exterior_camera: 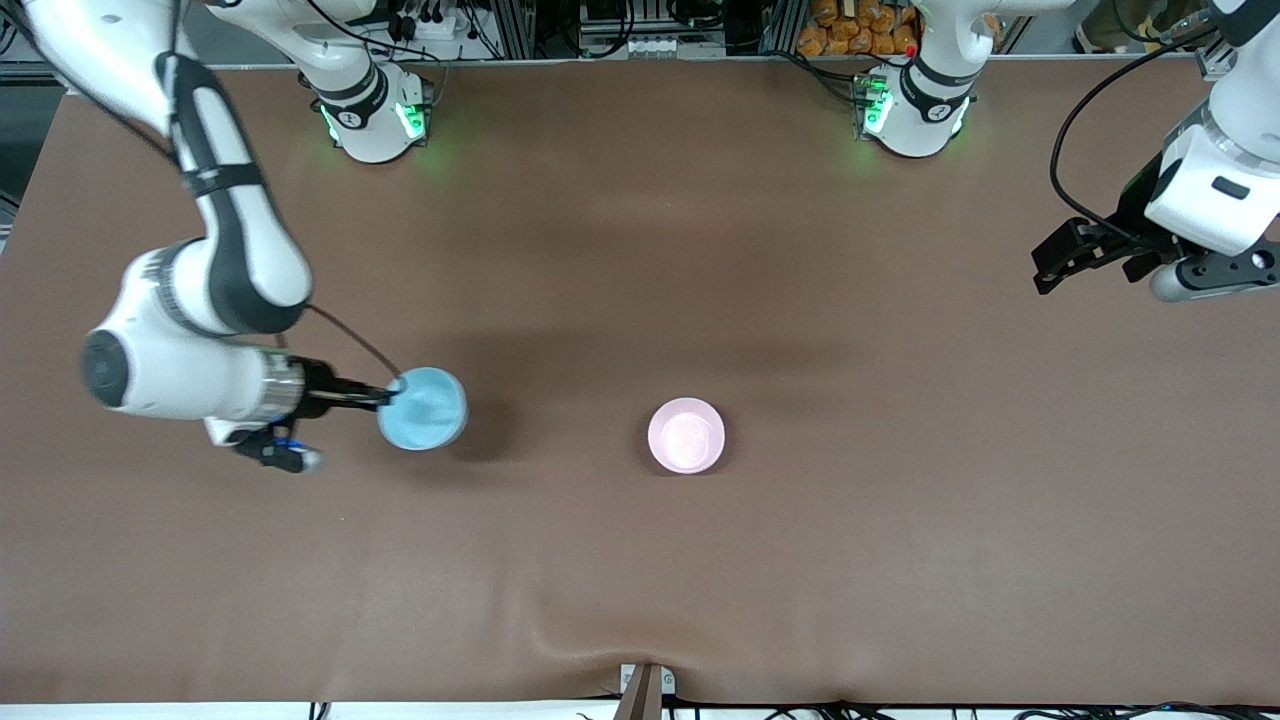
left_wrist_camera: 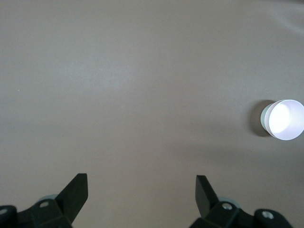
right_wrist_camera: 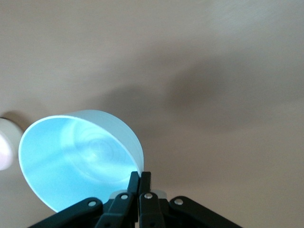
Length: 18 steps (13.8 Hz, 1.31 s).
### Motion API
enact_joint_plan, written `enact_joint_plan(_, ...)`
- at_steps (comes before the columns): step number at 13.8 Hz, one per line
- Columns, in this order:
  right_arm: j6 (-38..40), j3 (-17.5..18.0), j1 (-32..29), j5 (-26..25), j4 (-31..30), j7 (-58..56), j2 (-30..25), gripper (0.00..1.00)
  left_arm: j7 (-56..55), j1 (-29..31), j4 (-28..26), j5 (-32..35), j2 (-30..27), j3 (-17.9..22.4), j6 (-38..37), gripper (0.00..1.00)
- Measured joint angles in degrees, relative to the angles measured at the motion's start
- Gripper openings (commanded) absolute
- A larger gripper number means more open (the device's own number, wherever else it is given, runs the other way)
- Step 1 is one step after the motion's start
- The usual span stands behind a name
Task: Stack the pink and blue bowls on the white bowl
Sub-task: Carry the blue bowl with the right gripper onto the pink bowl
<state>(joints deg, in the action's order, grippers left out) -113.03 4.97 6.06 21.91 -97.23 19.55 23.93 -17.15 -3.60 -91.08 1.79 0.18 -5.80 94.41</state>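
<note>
My right gripper [exterior_camera: 392,394] is shut on the rim of the light blue bowl [exterior_camera: 423,408] and holds it tilted well above the table, toward the right arm's end. In the right wrist view the fingers [right_wrist_camera: 140,176] pinch the blue bowl's [right_wrist_camera: 76,159] wall. The pale pink bowl [exterior_camera: 686,435] stands upright near the table's middle. It shows washed out in the left wrist view [left_wrist_camera: 285,119] and at the edge of the right wrist view [right_wrist_camera: 4,149]. No separate white bowl shows. My left gripper [exterior_camera: 1043,268] is open and empty, waiting over the left arm's end of the table [left_wrist_camera: 141,185].
The brown table cover [exterior_camera: 640,250] lies bare around the bowls. A small bracket [exterior_camera: 642,690] sits at the table edge nearest the front camera.
</note>
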Motion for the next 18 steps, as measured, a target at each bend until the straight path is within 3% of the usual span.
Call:
enact_joint_plan(5,-9.7,0.1,10.2,4.5,1.2,17.4,1.9,0.00,0.0,-0.1,0.0,0.0,0.4,0.0,1.0,1.00)
enact_joint_plan(10,-16.9,0.0,19.9,5.1,7.4,36.1,10.1,0.00,0.0,-0.4,0.0,0.0,0.7,-0.1,1.5,1.00)
enact_joint_plan(13,-19.7,0.0,22.8,5.1,11.0,40.8,12.9,0.00,0.0,-0.5,0.0,0.0,0.9,-0.1,2.3,1.00)
enact_joint_plan(18,-23.6,-0.1,25.8,5.1,11.2,42.9,14.4,0.00,0.0,-0.5,0.0,0.0,1.4,0.0,3.3,1.00)
